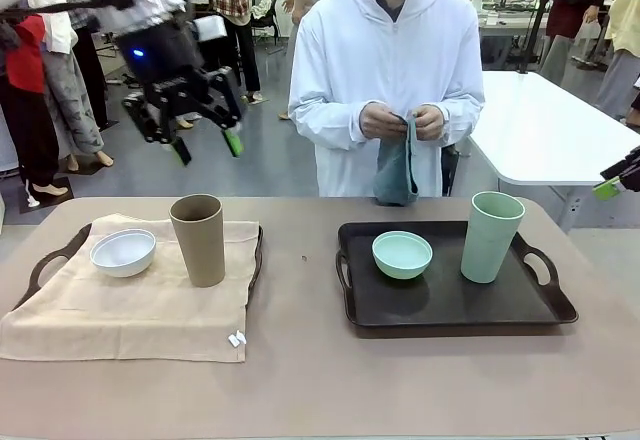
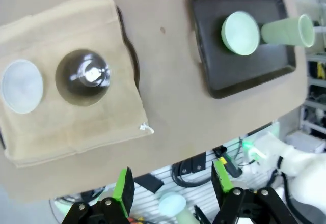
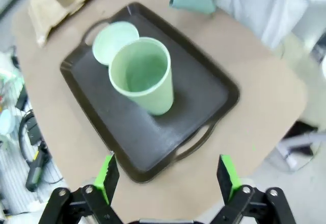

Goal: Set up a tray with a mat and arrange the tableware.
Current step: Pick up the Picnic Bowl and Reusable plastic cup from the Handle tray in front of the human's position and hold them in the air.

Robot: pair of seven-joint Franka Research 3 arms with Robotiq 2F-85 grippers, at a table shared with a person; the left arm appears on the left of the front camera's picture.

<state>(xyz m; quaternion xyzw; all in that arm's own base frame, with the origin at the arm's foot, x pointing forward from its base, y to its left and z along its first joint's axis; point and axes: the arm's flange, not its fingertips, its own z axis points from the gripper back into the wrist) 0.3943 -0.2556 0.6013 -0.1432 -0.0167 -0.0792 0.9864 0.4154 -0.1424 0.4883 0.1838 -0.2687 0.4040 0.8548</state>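
On the left, a beige mat (image 1: 130, 310) covers a dark tray (image 1: 46, 263), and on it stand the white bowl (image 1: 123, 252) and the brown cup (image 1: 198, 240). The bare dark tray (image 1: 450, 300) on the right carries the mint green bowl (image 1: 402, 255) and the pale green cup (image 1: 492, 237). My left gripper (image 1: 208, 148) hangs open high above the brown cup (image 2: 83, 77). At the right edge my right gripper (image 1: 612, 186) is raised; its wrist view shows it open (image 3: 168, 175) above the pale green cup (image 3: 142, 76) and mint bowl (image 3: 109, 40).
Across the table a person in a white hooded top holds a folded teal-grey cloth (image 1: 397, 170) in both hands, above the far table edge behind the right tray. A white table (image 1: 550, 130) stands behind to the right. Bare tabletop lies between the two trays.
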